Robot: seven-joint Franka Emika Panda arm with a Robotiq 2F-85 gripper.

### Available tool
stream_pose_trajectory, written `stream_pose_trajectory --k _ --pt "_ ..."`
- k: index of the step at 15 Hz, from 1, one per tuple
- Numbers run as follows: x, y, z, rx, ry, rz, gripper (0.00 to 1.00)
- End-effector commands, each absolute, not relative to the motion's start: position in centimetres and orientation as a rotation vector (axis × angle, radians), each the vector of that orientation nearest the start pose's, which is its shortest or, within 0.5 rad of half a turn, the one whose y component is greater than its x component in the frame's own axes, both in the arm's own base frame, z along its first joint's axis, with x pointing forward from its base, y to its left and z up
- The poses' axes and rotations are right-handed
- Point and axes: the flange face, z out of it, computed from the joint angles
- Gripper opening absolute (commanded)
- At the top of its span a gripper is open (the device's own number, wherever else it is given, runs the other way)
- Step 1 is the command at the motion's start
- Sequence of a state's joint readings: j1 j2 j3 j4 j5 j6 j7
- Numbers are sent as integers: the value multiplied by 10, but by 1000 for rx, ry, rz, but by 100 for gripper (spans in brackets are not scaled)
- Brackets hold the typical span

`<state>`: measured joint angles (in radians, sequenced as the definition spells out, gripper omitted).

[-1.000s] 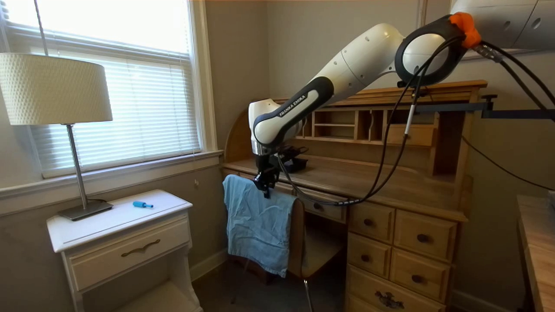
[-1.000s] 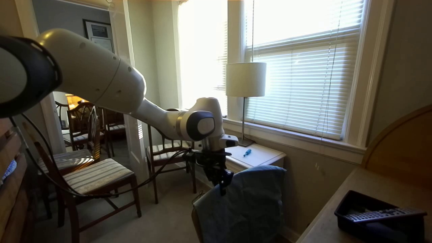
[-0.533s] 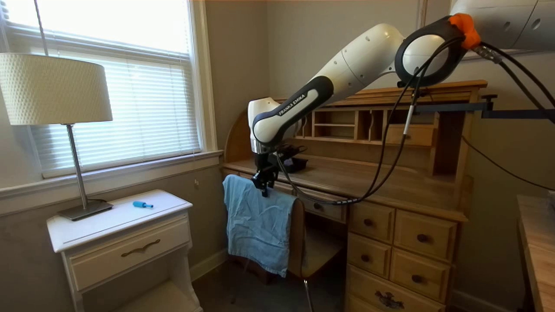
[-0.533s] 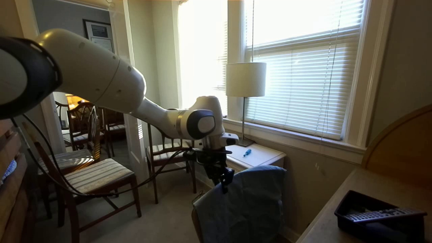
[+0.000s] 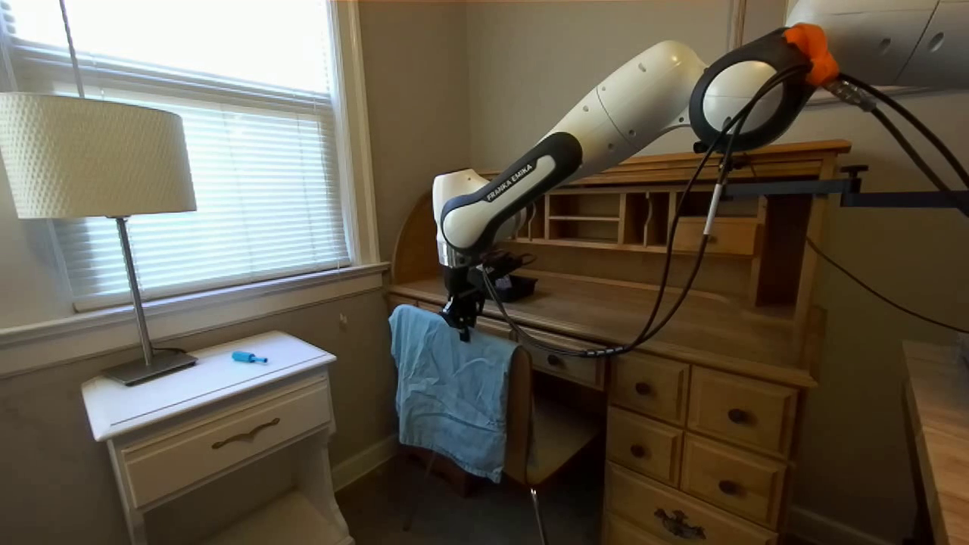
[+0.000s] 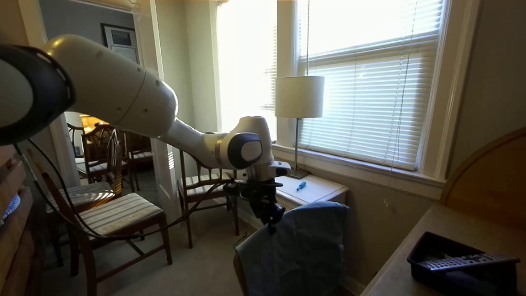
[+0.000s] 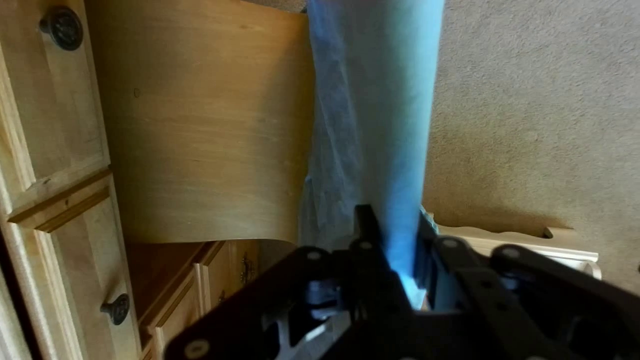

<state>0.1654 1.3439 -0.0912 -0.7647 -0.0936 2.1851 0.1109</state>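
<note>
Lifted slightly since a second ago, the gripper (image 7: 395, 227) is a touch higher over the top of the desk chair (image 5: 520, 416), and its fingers (image 7: 367, 222) look closer together than half a second back. Farthest left of the desk chair, in an exterior view, the lamp (image 5: 95, 155) stands on the white nightstand (image 5: 291, 350), whose drawer (image 5: 174, 450) is closed above an open shelf (image 5: 276, 522); nearer the desk chair on that top lies a blue tool (image 5: 248, 357). All of these are where they were. Light blue cloth (image 5: 454, 393) hangs over the desk chair's back, its drape nearly unchanged. At the top of that back the fingers stand a narrow gap apart with cloth between them; whether they pinch it, I cannot tell. Just beyond the desk chair, a black tray (image 6: 464, 283) rests on the wooden desk (image 5: 727, 325), and a remote control (image 6: 468, 261) leans in it, one end over the rim. Both lie as they did a second ago. Right of the desk chair come pigeonholes (image 5: 583, 219) above and closed desk drawers (image 5: 704, 462) below.
</note>
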Motion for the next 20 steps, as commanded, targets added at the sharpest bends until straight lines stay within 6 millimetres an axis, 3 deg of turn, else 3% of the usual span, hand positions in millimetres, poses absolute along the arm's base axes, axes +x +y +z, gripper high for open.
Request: stream_pose_trajectory --k 1,2,3,4,5,7,8,9,17,20 --pt "795 91 105 -3271 -175 -199 42" --pt "796 91 106 -3270 -175 -205 33" --pt "796 90 107 -3270 -173 -211 39" --pt "797 90 108 -3269 -175 -215 34" --pt "797 90 109 -3269 -175 -220 25" --pt "798 90 110 -3267 -174 -226 18" --pt "798 89 110 -3266 -174 -230 5" --pt "798 90 110 -3265 -173 -230 0" --pt "800 90 117 -3269 -170 -259 8" --pt "801 91 119 -3268 -172 -268 7"
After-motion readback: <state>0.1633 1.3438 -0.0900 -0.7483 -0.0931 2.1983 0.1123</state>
